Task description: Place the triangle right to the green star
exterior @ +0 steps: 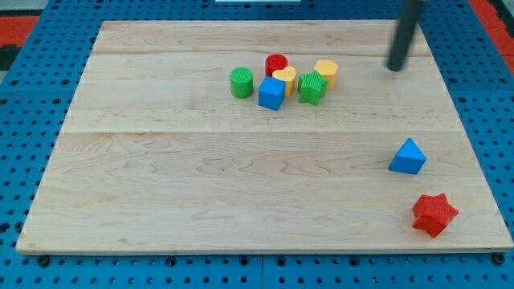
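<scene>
The blue triangle (pixel 408 156) lies at the view's right, below the middle. The green star (pixel 312 87) sits in a cluster near the view's top centre, far up and left of the triangle. My tip (pixel 394 68) stands at the view's upper right, right of the cluster and well above the triangle, touching no block.
The cluster also holds a green cylinder (pixel 242 83), a blue cube (pixel 272 94), a red cylinder (pixel 277 64), a yellow heart (pixel 284 78) and a yellow hexagon (pixel 325 72). A red star (pixel 434 213) lies at the lower right, near the wooden board's edge (pixel 482 160).
</scene>
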{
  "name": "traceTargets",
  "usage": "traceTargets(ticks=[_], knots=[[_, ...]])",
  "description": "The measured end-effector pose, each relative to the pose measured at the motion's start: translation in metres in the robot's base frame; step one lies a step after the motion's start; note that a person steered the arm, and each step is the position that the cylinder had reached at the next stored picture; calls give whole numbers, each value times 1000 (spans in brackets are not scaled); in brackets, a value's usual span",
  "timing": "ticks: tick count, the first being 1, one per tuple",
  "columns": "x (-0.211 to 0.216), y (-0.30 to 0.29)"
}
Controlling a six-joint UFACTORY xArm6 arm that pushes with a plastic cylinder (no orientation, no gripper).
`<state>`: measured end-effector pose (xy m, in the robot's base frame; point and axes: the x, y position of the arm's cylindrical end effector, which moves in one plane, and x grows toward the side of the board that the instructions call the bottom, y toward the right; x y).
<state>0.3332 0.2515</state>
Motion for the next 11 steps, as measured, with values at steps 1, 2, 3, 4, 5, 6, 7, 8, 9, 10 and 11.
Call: traceTargets(ticks=[1, 2, 3, 4, 5, 6, 7, 8, 9, 10, 11], knots=[[85, 18], [134, -21], [191, 8], [191, -32], [172, -52], [163, -74], [135, -96], [104, -92], [104, -52], [94, -31], [76, -108]])
